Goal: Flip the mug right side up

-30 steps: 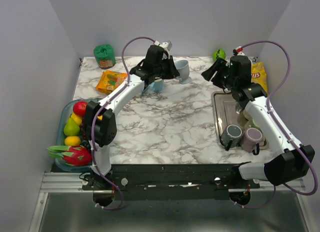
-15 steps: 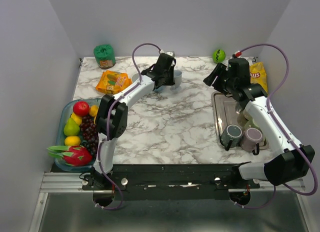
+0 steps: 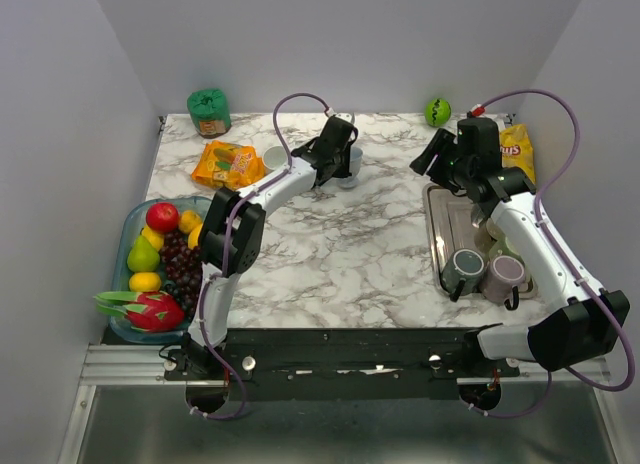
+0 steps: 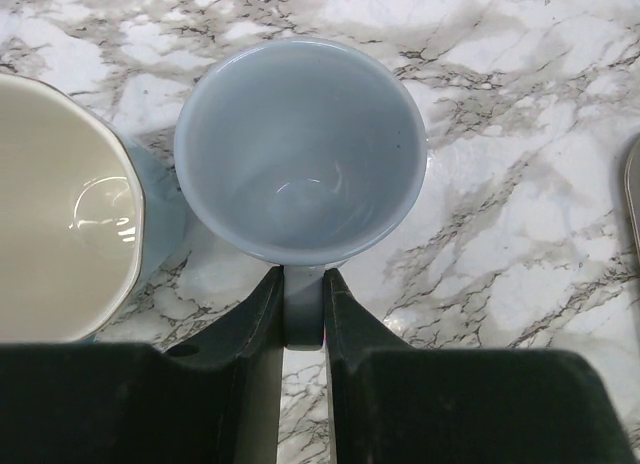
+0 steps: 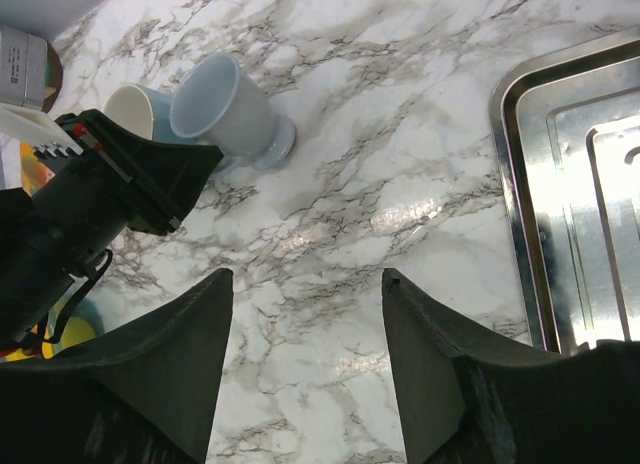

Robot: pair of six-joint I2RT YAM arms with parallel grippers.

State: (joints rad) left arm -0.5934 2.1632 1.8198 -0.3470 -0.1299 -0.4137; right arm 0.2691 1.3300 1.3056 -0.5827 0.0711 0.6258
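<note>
The pale blue mug (image 4: 300,164) stands upright on the marble table, mouth up, its inside empty. It also shows in the top view (image 3: 350,167) and in the right wrist view (image 5: 228,114). My left gripper (image 4: 302,319) is shut on the mug's handle (image 4: 303,306), which sits between the two black fingers. In the top view the left gripper (image 3: 338,154) is at the far middle of the table. My right gripper (image 5: 305,359) is open and empty above bare marble, to the right of the mug, near the tray (image 5: 560,184).
A cream-lined light blue cup (image 4: 60,214) stands upright to the mug's left. A metal tray (image 3: 447,224) at right holds two mugs (image 3: 463,270) and other things. A fruit bin (image 3: 135,224) is at left, snack packs (image 3: 225,162) at back left, a green ball (image 3: 437,111) at the back.
My left gripper has swung the mug from tilted on its side to upright and carried it slightly left and down onto the table. The right arm has barely moved.
</note>
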